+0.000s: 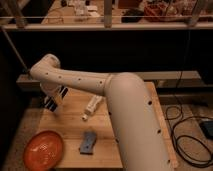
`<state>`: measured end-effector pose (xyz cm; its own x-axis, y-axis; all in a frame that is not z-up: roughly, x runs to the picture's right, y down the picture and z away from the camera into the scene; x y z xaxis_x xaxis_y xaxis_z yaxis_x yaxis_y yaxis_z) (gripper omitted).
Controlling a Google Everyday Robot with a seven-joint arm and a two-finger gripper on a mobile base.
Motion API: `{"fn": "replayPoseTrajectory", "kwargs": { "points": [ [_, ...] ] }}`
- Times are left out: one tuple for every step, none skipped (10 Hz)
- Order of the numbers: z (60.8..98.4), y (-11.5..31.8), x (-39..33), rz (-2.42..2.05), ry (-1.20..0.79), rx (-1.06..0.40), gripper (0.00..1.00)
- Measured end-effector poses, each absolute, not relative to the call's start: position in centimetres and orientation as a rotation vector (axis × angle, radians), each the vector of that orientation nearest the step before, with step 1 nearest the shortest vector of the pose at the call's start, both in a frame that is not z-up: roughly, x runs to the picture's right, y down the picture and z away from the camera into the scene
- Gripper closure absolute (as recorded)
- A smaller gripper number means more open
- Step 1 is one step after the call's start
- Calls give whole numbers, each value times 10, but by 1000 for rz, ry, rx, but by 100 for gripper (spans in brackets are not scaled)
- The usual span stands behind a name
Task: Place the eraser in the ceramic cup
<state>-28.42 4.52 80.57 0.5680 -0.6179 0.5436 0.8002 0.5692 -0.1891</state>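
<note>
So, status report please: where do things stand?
Pincer over table's far left, apart from grey eraser. Eraser near front edge, beside orange plate. No ceramic cup seen.

arm (100, 82): reaches left, elbow bent | gripper (53, 104): below elbow, pointing down

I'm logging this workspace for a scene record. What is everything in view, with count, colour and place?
table: one, light wood, centre of view
dish: one, orange, table's front-left corner
grey block: one, grey, likely the eraser, table front, right of the dish
white object: one, white, mid-table, kind unclear
cables: several, black, floor at right
arm: one, cream, reaching across the table from lower right
gripper: one, black and white, over the table's left rear
</note>
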Motion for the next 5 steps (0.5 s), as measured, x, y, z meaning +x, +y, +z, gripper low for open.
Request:
{"fn": "replayPoseTrajectory", "kwargs": {
  "points": [
    [806, 45, -285, -868, -448, -448, 81],
    [806, 46, -286, -869, -446, -451, 73],
    [805, 46, -288, -873, -445, -453, 69],
    [805, 46, -290, -875, -443, -455, 69],
    [805, 47, -293, -877, -442, -457, 69]
  ]
}}
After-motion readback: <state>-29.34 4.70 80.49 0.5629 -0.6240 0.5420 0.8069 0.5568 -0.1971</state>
